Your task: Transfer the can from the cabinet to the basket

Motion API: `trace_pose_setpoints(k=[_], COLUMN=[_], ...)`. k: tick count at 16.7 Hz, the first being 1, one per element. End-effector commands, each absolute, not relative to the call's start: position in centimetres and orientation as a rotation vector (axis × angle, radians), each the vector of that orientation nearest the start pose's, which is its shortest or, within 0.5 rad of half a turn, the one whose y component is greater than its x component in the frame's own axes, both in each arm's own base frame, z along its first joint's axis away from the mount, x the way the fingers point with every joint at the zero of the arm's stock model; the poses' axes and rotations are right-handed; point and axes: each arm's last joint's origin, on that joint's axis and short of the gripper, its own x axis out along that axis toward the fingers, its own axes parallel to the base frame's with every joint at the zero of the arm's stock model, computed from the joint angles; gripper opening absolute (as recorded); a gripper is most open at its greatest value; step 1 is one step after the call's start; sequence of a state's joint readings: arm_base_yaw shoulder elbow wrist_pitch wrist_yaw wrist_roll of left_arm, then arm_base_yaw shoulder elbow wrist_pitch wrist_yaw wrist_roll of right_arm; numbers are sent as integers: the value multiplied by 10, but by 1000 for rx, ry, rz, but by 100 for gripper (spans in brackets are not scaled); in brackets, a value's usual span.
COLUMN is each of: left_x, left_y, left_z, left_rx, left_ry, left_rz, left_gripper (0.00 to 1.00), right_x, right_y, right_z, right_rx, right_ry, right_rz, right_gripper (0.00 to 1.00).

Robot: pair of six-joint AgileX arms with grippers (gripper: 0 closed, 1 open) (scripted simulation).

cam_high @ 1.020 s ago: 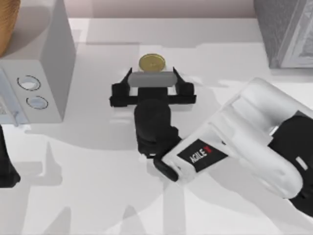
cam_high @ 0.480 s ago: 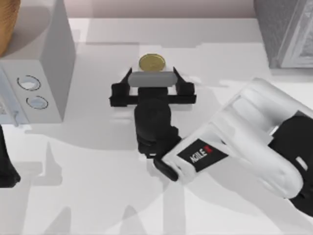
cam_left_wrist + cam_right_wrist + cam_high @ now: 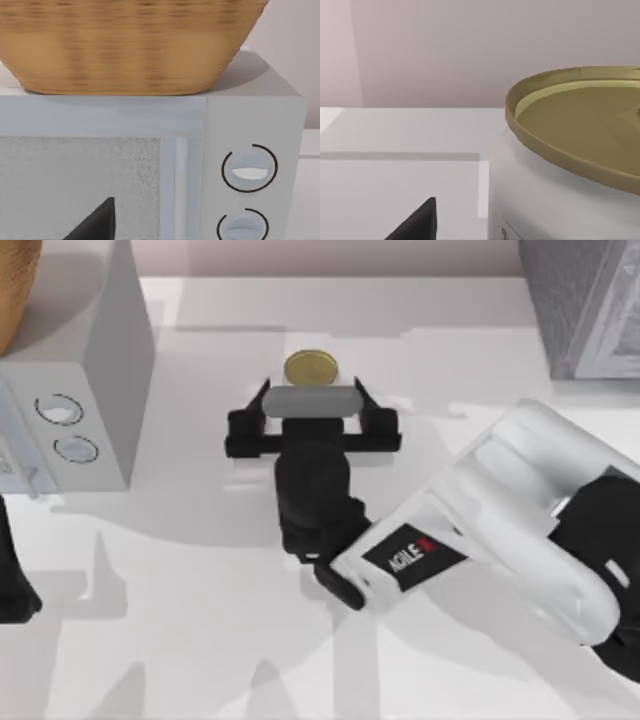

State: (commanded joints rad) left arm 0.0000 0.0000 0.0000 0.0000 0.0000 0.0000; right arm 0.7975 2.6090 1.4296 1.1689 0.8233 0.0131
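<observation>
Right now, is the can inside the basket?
No, the can stands on the table by the right gripper; the basket sits on the dialed box.

The can (image 3: 310,368) has a dull gold top and, in the right wrist view, a white-silver side. The basket (image 3: 125,45) is orange-brown, finely ribbed. Beneath it sits a pale grey box (image 3: 250,125) with two white dials. The cabinet (image 3: 580,300) looks dark grey, perhaps speckled. The right gripper (image 3: 311,400) is black.
</observation>
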Motion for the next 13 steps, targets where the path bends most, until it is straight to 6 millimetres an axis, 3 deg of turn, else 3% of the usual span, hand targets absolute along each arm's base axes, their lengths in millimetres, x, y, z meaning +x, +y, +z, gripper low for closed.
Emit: trace_pose_setpoints(k=[4,10,13], left_x=[106,106,106], left_y=[-1,-1,-1], left_z=[160,160,160], left_rx=[0,0,0], left_ry=[0,0,0], left_rz=[0,0,0], left_gripper=[100,100,100], right_x=[342,281,265], right_y=[343,343,341], right_z=[29,28,29], right_rx=[2,-2,0], right_ry=[-1,3,2], right_rz=[6,6,6], right_gripper=[100,100,100])
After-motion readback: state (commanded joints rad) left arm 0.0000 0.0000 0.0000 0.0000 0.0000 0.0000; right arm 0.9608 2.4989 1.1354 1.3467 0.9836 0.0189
